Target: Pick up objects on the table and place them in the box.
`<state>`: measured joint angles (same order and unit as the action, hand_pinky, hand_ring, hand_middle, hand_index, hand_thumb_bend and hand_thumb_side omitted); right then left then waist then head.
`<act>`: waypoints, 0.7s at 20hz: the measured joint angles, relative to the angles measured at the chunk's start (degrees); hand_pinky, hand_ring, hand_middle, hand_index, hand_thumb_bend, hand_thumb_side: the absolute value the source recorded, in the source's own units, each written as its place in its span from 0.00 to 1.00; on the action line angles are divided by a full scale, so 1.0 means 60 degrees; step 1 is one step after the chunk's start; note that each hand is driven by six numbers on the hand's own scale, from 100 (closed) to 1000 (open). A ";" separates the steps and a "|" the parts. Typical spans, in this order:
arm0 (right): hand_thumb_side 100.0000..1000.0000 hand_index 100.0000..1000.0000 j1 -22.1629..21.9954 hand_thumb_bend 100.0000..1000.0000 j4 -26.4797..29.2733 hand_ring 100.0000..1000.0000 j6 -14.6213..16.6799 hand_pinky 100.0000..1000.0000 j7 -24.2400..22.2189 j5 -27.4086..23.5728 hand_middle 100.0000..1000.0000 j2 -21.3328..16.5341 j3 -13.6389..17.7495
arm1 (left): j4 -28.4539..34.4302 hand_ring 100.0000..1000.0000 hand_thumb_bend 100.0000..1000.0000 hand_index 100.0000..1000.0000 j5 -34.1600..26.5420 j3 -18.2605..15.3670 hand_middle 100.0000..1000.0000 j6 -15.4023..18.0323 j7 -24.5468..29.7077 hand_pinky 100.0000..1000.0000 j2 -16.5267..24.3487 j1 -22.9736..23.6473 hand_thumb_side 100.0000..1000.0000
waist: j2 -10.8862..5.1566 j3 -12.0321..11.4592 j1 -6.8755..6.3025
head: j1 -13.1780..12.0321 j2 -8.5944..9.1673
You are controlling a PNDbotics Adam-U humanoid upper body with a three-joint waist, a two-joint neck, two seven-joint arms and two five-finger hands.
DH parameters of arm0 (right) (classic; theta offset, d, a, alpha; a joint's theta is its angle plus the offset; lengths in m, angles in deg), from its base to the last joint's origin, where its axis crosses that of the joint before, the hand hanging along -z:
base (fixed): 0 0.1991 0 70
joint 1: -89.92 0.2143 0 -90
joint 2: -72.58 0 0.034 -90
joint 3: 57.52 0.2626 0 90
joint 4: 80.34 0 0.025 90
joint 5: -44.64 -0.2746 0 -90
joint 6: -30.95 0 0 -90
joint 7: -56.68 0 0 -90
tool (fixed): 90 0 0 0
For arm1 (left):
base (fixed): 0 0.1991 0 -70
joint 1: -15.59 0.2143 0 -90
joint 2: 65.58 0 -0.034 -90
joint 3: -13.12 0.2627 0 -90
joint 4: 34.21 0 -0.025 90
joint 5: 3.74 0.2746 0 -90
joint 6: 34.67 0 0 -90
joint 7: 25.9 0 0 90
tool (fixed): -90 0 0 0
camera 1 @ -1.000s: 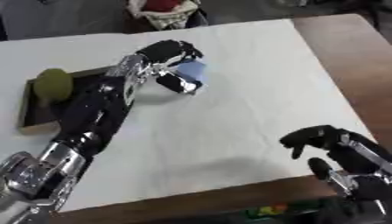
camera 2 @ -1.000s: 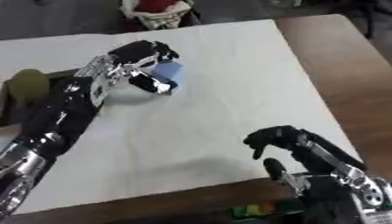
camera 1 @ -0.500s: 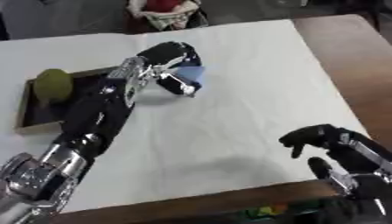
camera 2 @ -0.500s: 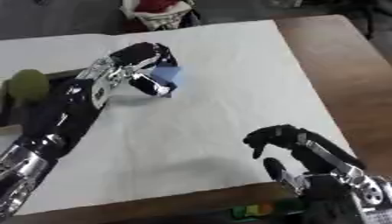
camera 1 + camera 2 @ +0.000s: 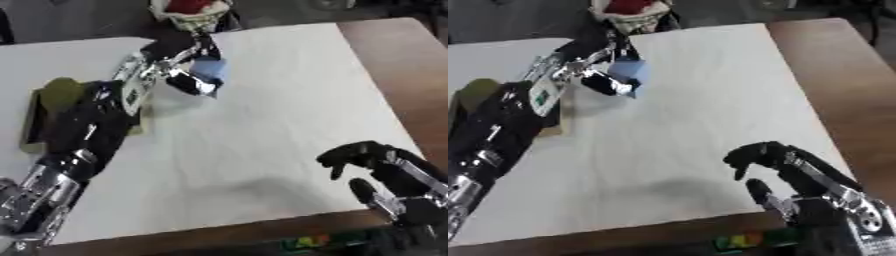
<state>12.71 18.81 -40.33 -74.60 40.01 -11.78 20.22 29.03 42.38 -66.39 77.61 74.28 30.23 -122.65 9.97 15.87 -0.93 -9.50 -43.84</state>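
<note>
My left hand (image 5: 175, 56) reaches over the far middle of the white sheet (image 5: 280, 110), fingers and thumb curled round a small light blue object (image 5: 210, 68) that is held above the sheet. To the left lies a flat dark box (image 5: 29, 127) with a tan rim; a green rounded object (image 5: 61, 91) sits in it, and my left forearm covers the box's right side. My right hand (image 5: 367, 156) hovers at the lower right near the front edge, fingers curled and holding nothing.
A red and white thing (image 5: 189, 10) stands at the far edge just beyond the left hand. Bare brown table (image 5: 407, 65) shows to the right of the sheet. A small coloured thing (image 5: 306, 243) sits below the front edge.
The left hand has risen a little and moved slightly toward the far edge with the blue object in it. The right hand has barely moved.
</note>
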 measured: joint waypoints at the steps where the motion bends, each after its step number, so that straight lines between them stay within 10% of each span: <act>1: 0.41 0.80 -0.0010 0.00 -0.0002 0.78 0.0007 0.76 0.0018 0.0003 0.49 -0.0002 0.0028 | 0.0383 0.40 0.00 0.67 -0.0212 -0.0037 0.45 -0.0129 0.0049 0.39 0.0246 0.0225 0.05 | 0.0001 -0.0045 -0.0001 | 0.0028 0.0000; 14: 0.41 0.80 -0.0050 0.00 -0.0049 0.78 0.0031 0.76 0.0118 0.0066 0.49 -0.0042 0.0111 | 0.1943 0.46 0.05 0.71 -0.0279 -0.0943 0.52 -0.1296 -0.0022 0.50 0.1514 0.2609 0.06 | -0.0017 -0.0321 -0.0003 | 0.0220 0.0000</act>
<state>12.40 18.52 -40.15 -73.89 40.40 -12.04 20.88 40.69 40.71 -72.05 69.84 74.15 39.31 -107.00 9.87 13.95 -0.95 -8.18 -43.84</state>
